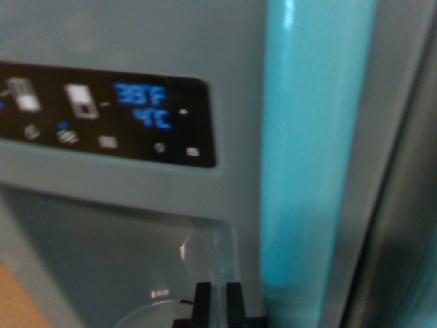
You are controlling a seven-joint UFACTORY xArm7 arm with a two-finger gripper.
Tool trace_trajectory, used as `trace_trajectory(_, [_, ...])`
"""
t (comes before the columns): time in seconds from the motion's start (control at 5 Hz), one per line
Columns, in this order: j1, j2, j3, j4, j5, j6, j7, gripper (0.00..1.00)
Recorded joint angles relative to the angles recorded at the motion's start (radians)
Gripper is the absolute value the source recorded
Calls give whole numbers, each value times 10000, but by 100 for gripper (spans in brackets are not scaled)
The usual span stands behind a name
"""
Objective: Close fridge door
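The grey fridge door (pixel 136 225) fills the wrist view at close range and is blurred. A black control panel (pixel 102 113) with blue temperature digits sits on its upper left. Below it lies the recessed dispenser bay (pixel 123 266). A turquoise vertical handle (pixel 311 150) runs down the wrist view's right. Only the two black fingertips of my gripper (pixel 218 304) show at the bottom edge, just in front of the dispenser bay and left of the handle's foot. They stand almost together with a thin slit between them and hold nothing.
A dark vertical gap or door edge (pixel 396 225) runs down the far right beside a grey strip. An orange-brown surface (pixel 13 301) shows in the bottom left corner. A rounded glassy rim (pixel 147 311) sits low in the dispenser bay.
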Motion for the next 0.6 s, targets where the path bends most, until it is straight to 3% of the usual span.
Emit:
trace_trajectory(0.2, [0, 0, 0, 0, 0, 0, 0, 100])
trace_trajectory(0.4, [0, 301, -101, 273, 0, 0, 0, 100])
trace_trajectory(0.6, [0, 301, -101, 273, 0, 0, 0, 100])
